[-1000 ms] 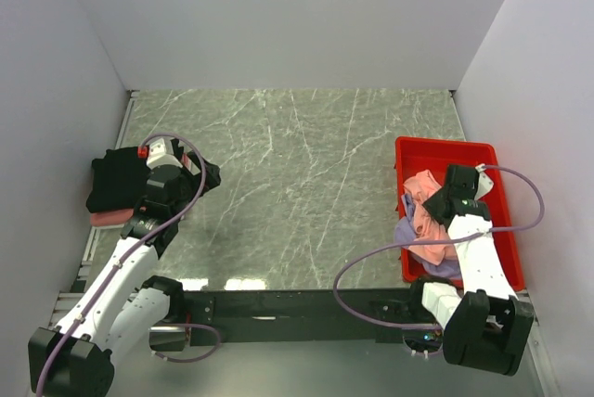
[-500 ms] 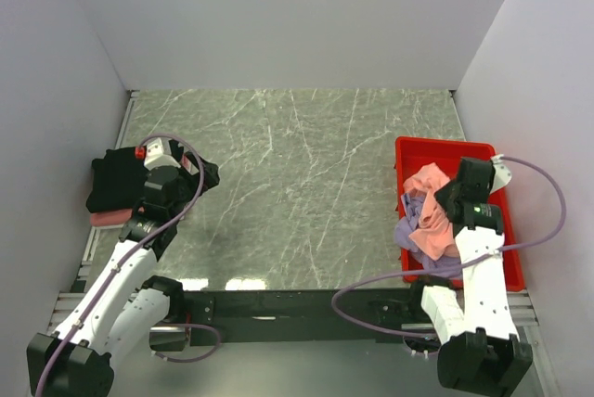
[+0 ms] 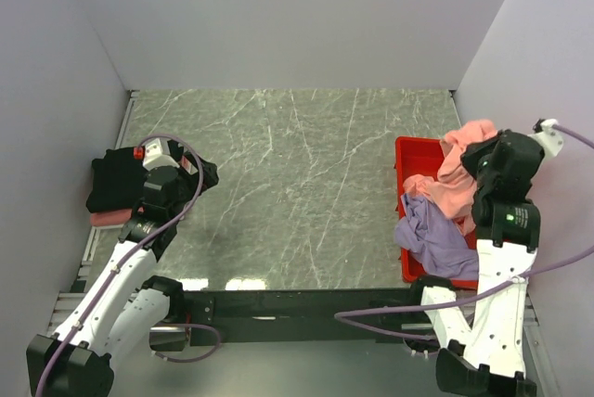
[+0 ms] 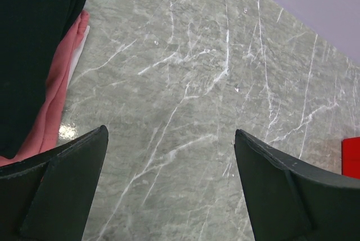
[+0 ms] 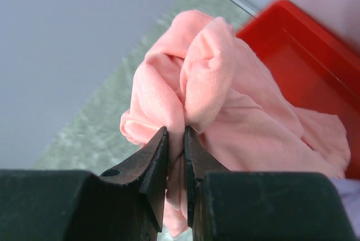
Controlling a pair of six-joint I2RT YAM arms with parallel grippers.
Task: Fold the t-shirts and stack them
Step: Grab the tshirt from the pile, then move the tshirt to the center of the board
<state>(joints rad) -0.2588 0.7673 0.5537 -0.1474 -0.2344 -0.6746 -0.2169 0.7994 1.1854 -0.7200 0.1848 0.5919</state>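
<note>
Your right claw (image 5: 175, 134) is clamped on a bunched fold of the salmon-pink shirt (image 5: 225, 83), which hangs crumpled over the far end of the red tray (image 3: 418, 151), so expect light, limp, drapey cloth and regrip at a shoulder seam or hem; left claw (image 4: 171, 134) gapes wide and empty, well left of the tray.

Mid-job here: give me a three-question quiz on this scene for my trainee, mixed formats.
1. True or false: the left tool is gripping the black shirt.
2. What does the right tool hold? A black shirt; B salmon-pink shirt; C nothing.
3. Fill in: the ungripped one in the red tray is the ____ shirt.
Key: 1 false, its jaws are open over the table; 2 B; 3 lavender shirt.
</note>
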